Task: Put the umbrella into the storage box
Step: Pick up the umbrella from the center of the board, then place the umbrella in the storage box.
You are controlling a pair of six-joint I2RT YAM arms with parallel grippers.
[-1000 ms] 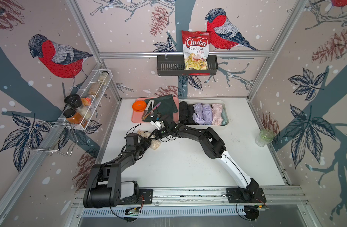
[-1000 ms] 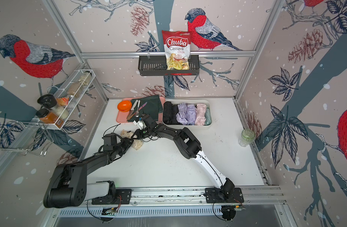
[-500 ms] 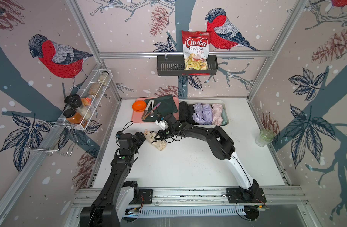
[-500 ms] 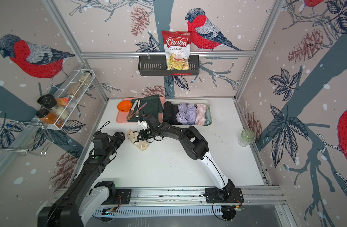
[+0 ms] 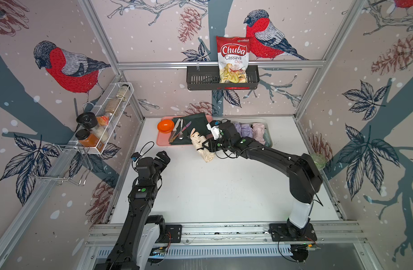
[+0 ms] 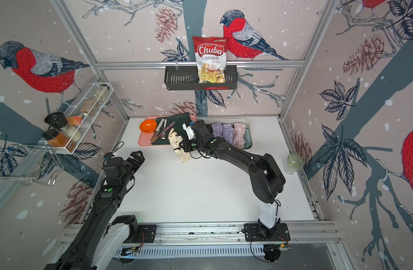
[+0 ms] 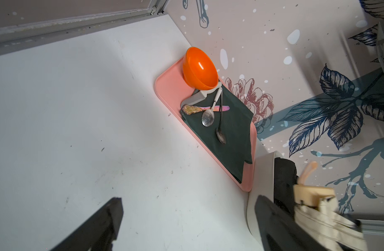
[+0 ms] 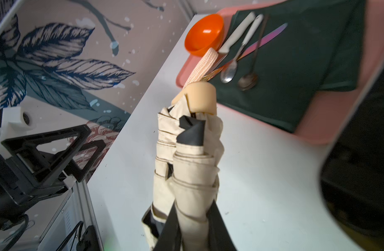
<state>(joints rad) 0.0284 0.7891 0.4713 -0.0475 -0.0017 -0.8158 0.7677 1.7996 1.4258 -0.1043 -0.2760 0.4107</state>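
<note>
The umbrella [image 5: 200, 145] is a folded cream bundle with a peach handle, and it hangs slantwise in the air near the front edge of the pink tray [image 5: 161, 141]. My right gripper [image 5: 209, 146] is shut on its canopy; the wrist view shows both black fingers [image 8: 218, 226] pressing the fabric of the umbrella [image 8: 191, 156]. The storage box [image 5: 266, 122] stands at the back just right of the tray, with rolled cloths [image 5: 245, 130] inside, and my right forearm reaches over it. My left gripper [image 5: 163, 158] hovers open over bare table to the umbrella's left, holding nothing [image 7: 188, 198].
The pink tray carries an orange bowl [image 5: 165, 125], a dark green cloth [image 5: 196, 121] and cutlery. A black wall basket [image 5: 200, 80] holds a chips bag [image 5: 233, 59]. A wire rack with jars [image 5: 100, 126] hangs on the left wall. A green glass jar [image 5: 318, 160] stands at the table's right edge.
My left gripper opened, let go of the umbrella and drew back to the left. My right gripper kept the umbrella and carried it a little toward the back right.
</note>
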